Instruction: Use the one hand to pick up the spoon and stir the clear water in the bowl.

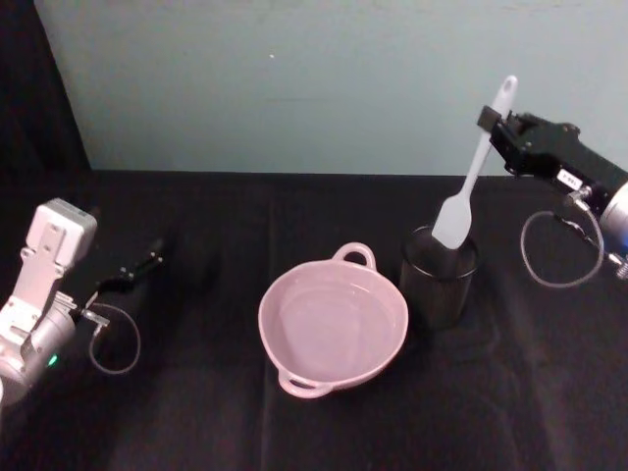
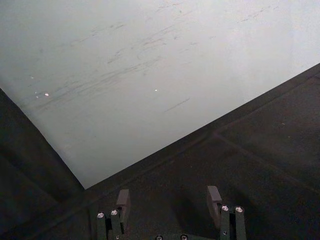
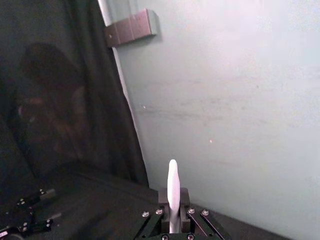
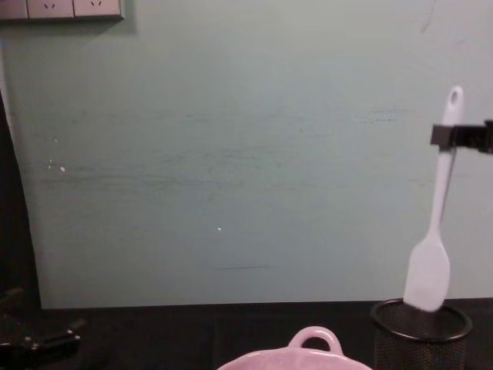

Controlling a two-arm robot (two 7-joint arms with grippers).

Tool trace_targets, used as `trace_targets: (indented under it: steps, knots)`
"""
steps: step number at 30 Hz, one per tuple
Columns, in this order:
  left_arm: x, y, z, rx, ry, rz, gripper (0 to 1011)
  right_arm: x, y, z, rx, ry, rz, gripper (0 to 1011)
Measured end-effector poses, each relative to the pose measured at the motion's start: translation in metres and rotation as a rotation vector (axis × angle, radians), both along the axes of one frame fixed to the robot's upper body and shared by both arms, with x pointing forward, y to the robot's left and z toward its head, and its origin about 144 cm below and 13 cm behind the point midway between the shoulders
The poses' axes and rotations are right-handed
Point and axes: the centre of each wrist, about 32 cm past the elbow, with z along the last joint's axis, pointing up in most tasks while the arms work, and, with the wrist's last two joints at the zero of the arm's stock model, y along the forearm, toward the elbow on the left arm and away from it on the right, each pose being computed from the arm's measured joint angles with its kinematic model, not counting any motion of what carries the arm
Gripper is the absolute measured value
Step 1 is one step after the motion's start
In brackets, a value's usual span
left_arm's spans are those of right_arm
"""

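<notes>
The right hand (image 1: pixel 491 122) pinches the spoon (image 1: pixel 473 173) high on its handle, just under the hole, so the head hangs below the hand at the mesh cup's (image 1: pixel 438 279) rim. The spoon looks light, slim and slightly flexible, likely to pivot in this high grip. The bowl (image 1: pixel 333 328) sits lower, toward the parked left hand (image 1: pixel 137 267), whose fingers are spread.

My right gripper (image 3: pixel 172 220) has its fingers (image 3: pixel 184 197) closed on the spoon (image 3: pixel 173 192), whose white handle stands up edge-on between them. Behind it I see a pale green wall, a dark curtain, and a row of power sockets by the wall's white edge.
</notes>
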Motion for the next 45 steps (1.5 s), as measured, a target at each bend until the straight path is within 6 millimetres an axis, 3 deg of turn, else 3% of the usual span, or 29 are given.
trace_targets:
  steps: [19, 45]
  knots:
    - [0.0, 0.0, 0.0, 0.0, 0.0, 0.0, 1005, 0.004, 0.002, -0.039, 0.02, 0.098, -0.003, 112]
    - [0.0, 0.0, 0.0, 0.0, 0.0, 0.0, 1005, 0.005, 0.011, -0.069, 0.117, 0.201, -0.007, 112]
